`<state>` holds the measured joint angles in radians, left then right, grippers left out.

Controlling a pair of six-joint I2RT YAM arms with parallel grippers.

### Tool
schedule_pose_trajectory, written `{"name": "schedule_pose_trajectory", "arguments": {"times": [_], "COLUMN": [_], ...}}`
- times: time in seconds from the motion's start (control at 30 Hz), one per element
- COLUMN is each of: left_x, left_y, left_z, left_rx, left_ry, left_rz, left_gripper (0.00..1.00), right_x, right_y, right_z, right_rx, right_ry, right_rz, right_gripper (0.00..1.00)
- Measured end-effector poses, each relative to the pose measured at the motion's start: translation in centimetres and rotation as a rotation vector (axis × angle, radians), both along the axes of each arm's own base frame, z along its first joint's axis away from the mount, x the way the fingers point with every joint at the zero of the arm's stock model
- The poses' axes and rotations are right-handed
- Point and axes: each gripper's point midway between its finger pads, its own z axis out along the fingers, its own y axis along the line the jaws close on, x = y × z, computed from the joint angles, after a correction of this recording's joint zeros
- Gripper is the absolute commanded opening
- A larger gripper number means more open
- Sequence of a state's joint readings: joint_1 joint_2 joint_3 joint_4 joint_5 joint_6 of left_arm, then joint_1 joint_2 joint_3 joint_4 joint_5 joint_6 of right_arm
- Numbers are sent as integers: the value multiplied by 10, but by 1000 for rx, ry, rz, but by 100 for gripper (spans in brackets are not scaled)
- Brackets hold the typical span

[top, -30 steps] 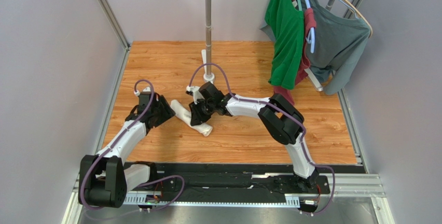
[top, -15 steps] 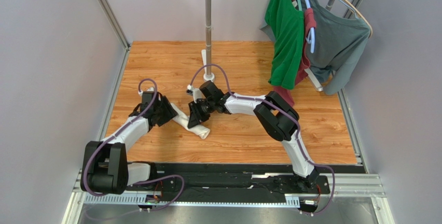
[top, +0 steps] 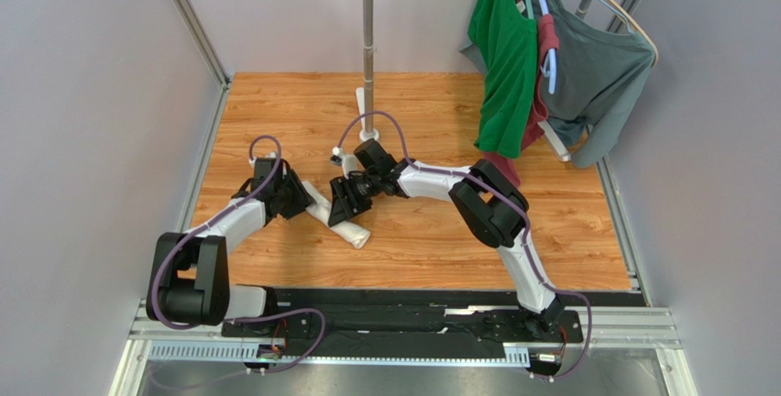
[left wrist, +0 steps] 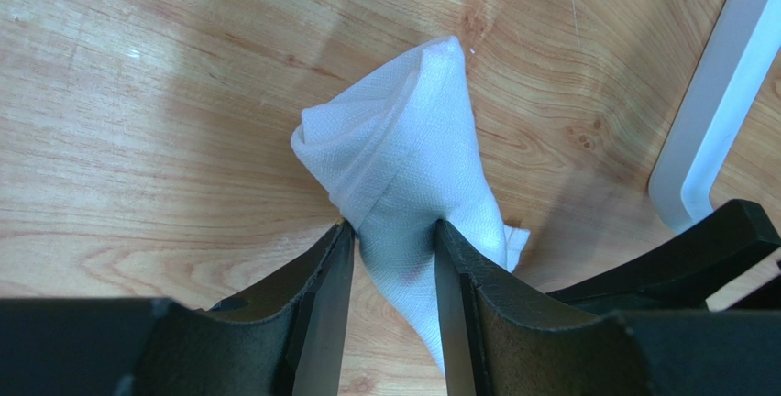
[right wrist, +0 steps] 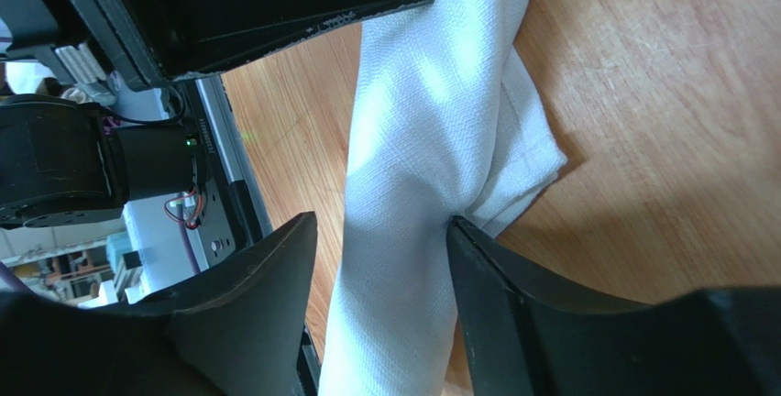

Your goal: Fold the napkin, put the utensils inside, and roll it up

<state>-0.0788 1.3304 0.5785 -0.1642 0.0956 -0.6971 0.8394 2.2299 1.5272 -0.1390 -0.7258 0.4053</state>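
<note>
**Left side.** The left arm (top: 234, 222) is reaching in over the left part of the light, wood-grained tabletop (top: 440, 254), its wrist bending toward the middle. The left gripper (left wrist: 390, 263) is grasping the white napkin of thin woven cloth (left wrist: 403, 139), which is lying on the wood as a tight roll. Both black fingers (left wrist: 321, 313) are pressing against the sides of the roll, and the cloth is narrowing between them. Beyond the fingers, the end of the roll is flaring into a loose, folded tip that is resting on the table.

**Centre.** In the overhead view the roll is running on a slant, left of centre, from the left gripper toward the near edge. Its lower end is lying free on bare wood. The right gripper (right wrist: 380, 258) is straddling the same roll just beside the left gripper, with its jaws standing apart. One finger (right wrist: 513, 313) is touching the cloth while the other is leaving a sliver of gap, so this gripper is released and not clamping. A loose corner of cloth is sticking out on the wood beside the roll.

**Right side.** Behind the grippers, the tall grey metal pole stand (top: 368, 48) is rising from its white base on the far half of the table. At the far right corner a green shirt (top: 502, 57), a dark red garment (top: 543, 43) and a grey shirt (top: 600, 71) are hanging on hangers.
</note>
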Motion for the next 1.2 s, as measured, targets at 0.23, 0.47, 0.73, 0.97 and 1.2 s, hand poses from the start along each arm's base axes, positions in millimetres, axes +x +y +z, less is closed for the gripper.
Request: {"name": "schedule_pose_trajectory", "arguments": {"times": [0.23, 0.47, 0.73, 0.97, 1.2], "left_x": [0, 1, 1, 1, 2], "left_y": [0, -1, -1, -1, -1], "left_z": [0, 0, 0, 0, 1], "left_rx": [-1, -1, -1, -1, -1], "left_ry": [0, 0, 1, 1, 1], "left_rz": [-3, -6, -6, -7, -9], "left_gripper": [43, 43, 43, 42, 48], "right_x": [5, -12, -38, -18, -16], "right_y": [-14, -1, 11, -3, -7], "right_z": [7, 41, 37, 2, -11], "right_rx": [-111, -200, -290, -428, -476], "right_ry": [-130, -503, -756, -841, -876], "right_rz": [-27, -18, 62, 64, 76], "right_gripper": [68, 68, 64, 61, 50]}}
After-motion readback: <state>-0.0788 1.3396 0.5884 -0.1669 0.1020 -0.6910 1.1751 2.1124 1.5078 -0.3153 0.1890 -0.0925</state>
